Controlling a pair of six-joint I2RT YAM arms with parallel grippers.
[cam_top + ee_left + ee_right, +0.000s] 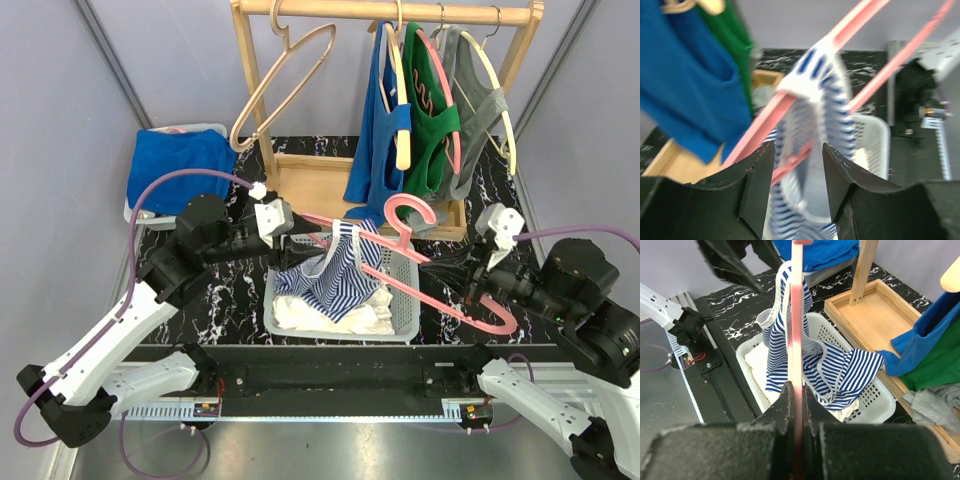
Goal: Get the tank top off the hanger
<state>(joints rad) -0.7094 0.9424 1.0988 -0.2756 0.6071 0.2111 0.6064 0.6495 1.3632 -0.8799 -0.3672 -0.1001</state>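
Observation:
A blue-and-white striped tank top [338,275] hangs by one strap from a pink hanger [440,295] over a white basket [400,330]. My right gripper [478,283] is shut on the hanger's bar [797,340], holding it tilted above the basket. My left gripper [300,238] is open at the hanger's left end; its fingers [757,185] stand short of the striped strap [822,100] and the pink bar [760,132], not closed on them. Most of the top [840,370] drapes into the basket.
A wooden rack [400,15] at the back carries an empty beige hanger [285,80] and blue [380,140], green [432,130] and grey [478,110] tops. A blue cloth [180,165] lies in a bin at back left. White cloth [320,315] lies in the basket.

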